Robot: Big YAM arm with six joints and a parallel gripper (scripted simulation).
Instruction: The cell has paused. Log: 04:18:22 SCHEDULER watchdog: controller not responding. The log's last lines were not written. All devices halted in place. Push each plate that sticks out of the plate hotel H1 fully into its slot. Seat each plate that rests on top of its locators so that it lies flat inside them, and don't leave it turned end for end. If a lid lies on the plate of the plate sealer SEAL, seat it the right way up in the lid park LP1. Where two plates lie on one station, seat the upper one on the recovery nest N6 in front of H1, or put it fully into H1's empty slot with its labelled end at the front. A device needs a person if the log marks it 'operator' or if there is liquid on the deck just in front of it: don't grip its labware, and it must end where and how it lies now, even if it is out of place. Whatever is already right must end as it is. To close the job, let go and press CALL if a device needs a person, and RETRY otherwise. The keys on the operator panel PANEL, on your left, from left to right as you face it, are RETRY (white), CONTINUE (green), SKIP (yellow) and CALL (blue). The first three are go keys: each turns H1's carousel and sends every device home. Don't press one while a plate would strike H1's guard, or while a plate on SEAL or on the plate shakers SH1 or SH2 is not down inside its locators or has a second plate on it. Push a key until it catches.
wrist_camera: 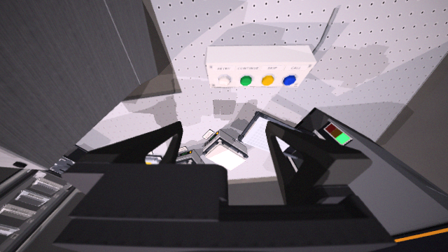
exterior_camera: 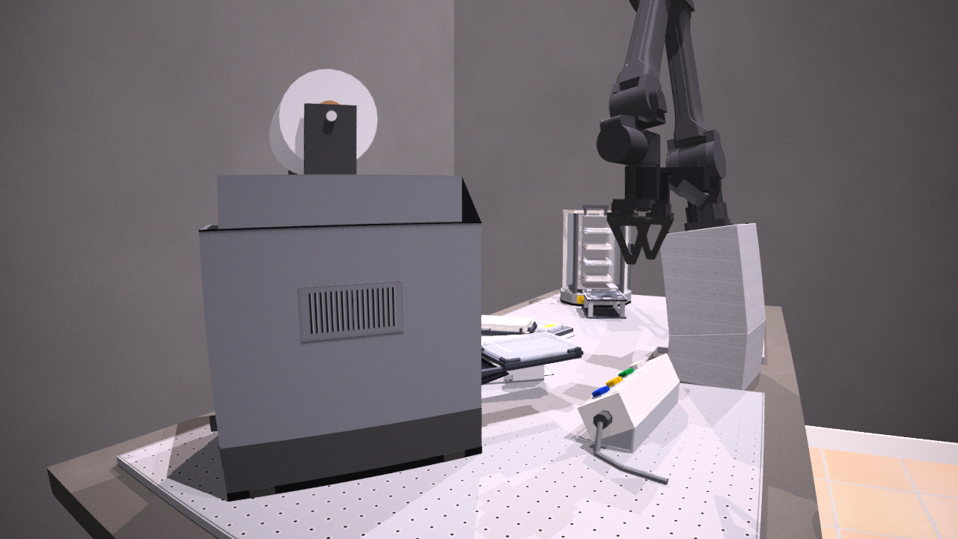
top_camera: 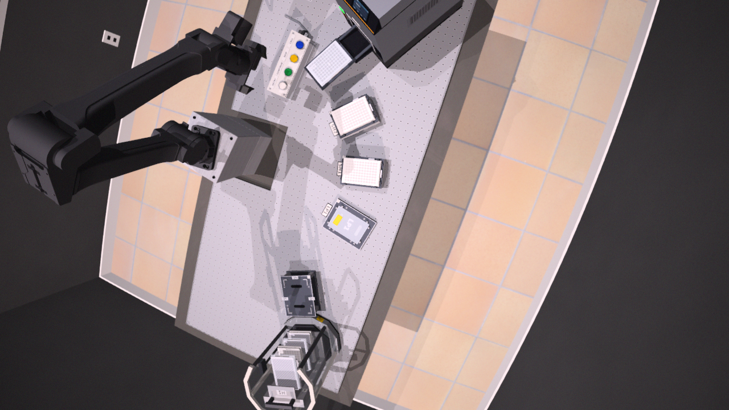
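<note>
The gripper [wrist_camera: 224,140] hangs above the deck near the operator panel PANEL [wrist_camera: 260,56], fingers spread wide with nothing between them, facing the key row from above. Keys, counted: four, namely white RETRY [wrist_camera: 224,80], green CONTINUE [wrist_camera: 246,80], yellow SKIP [wrist_camera: 267,80], blue CALL [wrist_camera: 289,80]. Plates on the open deck, counted from the top view: three, one on the drawer of the sealer SEAL [top_camera: 408,20] at [top_camera: 330,63], and one each on two shaker stations [top_camera: 353,115] and [top_camera: 361,171]; the nearer-to-SEAL one sits skewed to its base, so I judge it may not be down inside its locators, though this is not certain at this size. One lid park LP1 [top_camera: 349,224], grey with a yellow patch; one dark recovery nest N6 [top_camera: 300,294] in front of one plate hotel H1 [top_camera: 293,359]. Whether any plate protrudes from H1 I cannot tell. No liquid is visible. Risks, as judgement: the keys stand close together, so a wide-open gripper coming down could catch two at once or the wrong colour; pressing a go key while the skewed plate is unseated would send devices home onto it; a shallow push might not latch the key.
</note>
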